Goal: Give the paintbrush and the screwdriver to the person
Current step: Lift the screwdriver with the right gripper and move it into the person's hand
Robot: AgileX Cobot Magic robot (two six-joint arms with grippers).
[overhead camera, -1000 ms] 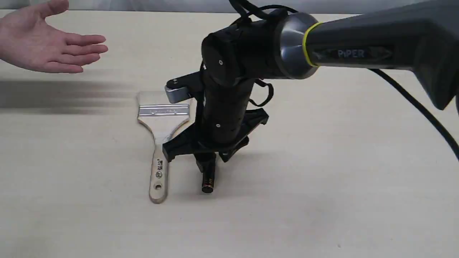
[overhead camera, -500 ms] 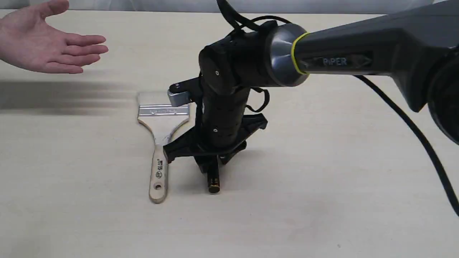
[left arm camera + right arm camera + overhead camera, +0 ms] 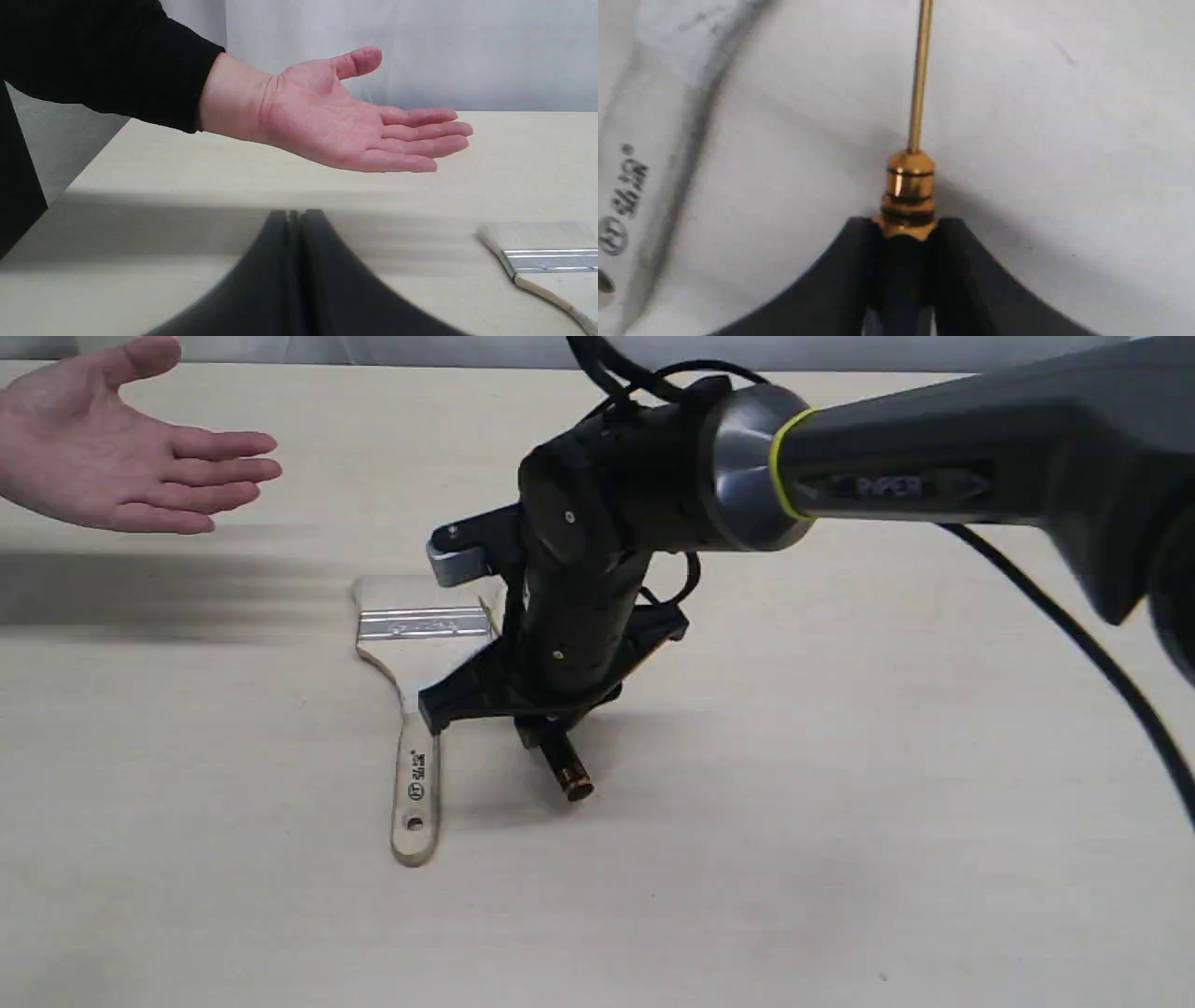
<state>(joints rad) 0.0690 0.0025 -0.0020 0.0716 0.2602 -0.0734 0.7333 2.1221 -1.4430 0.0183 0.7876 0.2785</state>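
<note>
The table [image 3: 840, 859] is bearing everything. The right gripper [image 3: 546, 733] is reaching down over its middle, while the left gripper [image 3: 294, 219] is sitting pressed together with nothing between its fingers. The person's hand [image 3: 112, 448] is hovering palm-up, well apart. The paintbrush [image 3: 414, 765] is lying flat just beside the right gripper, which is clamping the screwdriver [image 3: 565, 773] by its black handle, the tool tilting and its gold shaft jutting past the fingertips.

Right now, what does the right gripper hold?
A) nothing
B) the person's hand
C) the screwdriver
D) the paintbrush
C: the right gripper is shut on the screwdriver, gripping its black handle just behind the gold collar, while the paintbrush lies flat on the table.
</note>
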